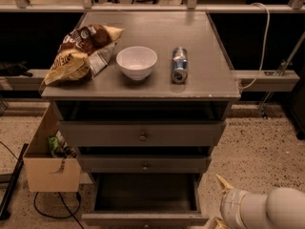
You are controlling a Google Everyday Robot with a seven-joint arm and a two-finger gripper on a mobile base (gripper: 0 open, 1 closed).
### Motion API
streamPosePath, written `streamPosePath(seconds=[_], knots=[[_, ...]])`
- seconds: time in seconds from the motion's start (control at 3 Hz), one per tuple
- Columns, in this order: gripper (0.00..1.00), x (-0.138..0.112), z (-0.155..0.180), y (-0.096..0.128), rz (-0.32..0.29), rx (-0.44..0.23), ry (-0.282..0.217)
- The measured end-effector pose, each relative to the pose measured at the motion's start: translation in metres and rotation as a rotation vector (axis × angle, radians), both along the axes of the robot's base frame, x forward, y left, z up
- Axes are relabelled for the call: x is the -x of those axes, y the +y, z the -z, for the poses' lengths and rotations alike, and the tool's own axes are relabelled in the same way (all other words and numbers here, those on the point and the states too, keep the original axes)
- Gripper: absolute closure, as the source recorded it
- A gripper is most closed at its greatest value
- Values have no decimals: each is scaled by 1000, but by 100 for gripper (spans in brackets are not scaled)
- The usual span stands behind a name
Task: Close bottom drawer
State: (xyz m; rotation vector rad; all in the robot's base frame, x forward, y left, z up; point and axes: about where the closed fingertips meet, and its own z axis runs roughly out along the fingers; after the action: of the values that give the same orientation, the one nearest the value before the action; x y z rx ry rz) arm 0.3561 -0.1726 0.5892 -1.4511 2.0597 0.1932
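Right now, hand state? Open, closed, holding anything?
Hand: open, holding nothing. It sits low, just right of the pulled-out bottom drawer, not touching it.

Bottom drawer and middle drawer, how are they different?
The bottom drawer is pulled far out, showing its dark inside; the middle drawer shows only a narrow strip of its inside. The middle drawer's front shows whole, with a small knob; the bottom drawer's front is cut by the picture's edge. Both are grey and wide. The hand is lower right, beside the bottom drawer, not touching it.
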Motion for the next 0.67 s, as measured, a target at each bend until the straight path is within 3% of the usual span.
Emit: streamPosePath(seconds=[0.33, 0.67], knots=[[0, -13, 36, -1, -48, 2, -1], [0, -21, 78, -8, -77, -16, 60]])
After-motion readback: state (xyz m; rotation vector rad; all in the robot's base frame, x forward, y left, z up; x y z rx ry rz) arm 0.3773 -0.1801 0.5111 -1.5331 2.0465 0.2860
